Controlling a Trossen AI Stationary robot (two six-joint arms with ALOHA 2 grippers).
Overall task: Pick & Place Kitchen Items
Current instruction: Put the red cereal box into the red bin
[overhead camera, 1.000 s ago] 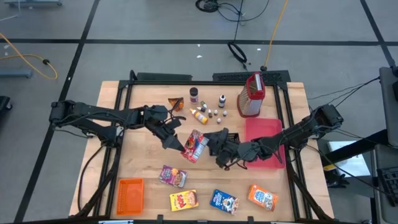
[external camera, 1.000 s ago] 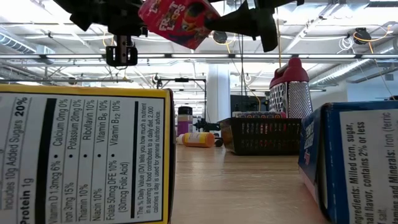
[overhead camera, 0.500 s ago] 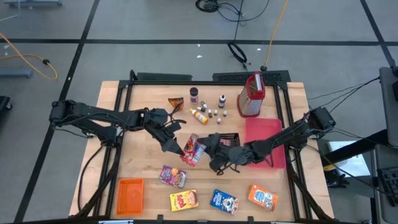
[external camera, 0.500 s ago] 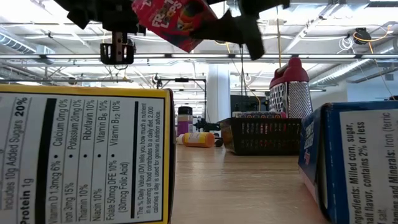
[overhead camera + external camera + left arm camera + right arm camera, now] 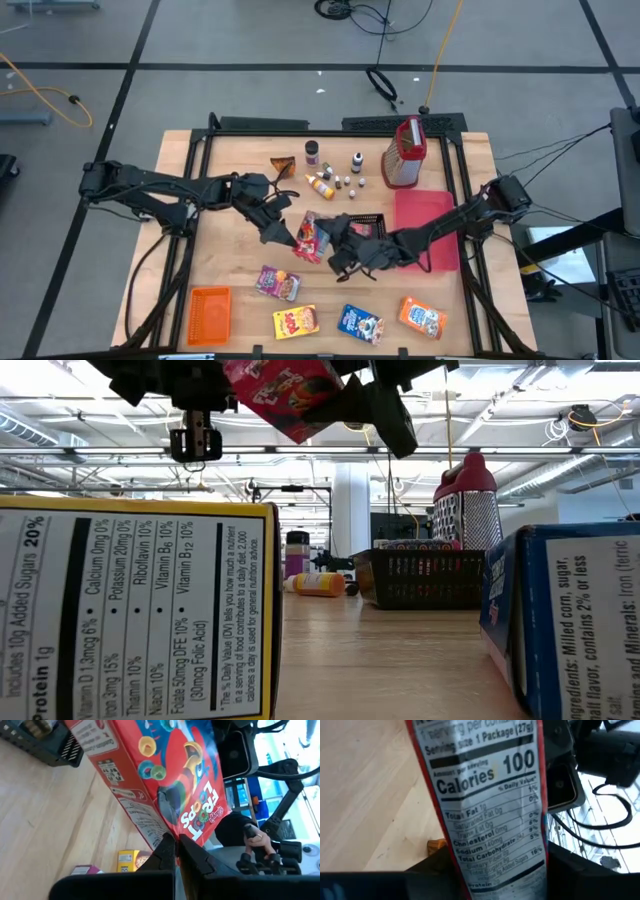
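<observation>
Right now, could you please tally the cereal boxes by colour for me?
Red Froot Loops box: 1, held above the table by the left gripper, with the right gripper at it
Purple box: 1
Yellow box: 1
Blue box: 1
Orange box: 1
Total: 5

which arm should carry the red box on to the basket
Right, likely. Its gripper already straddles the red box, and the basket lies on its side. The left gripper only pinches the box's far edge.
</observation>
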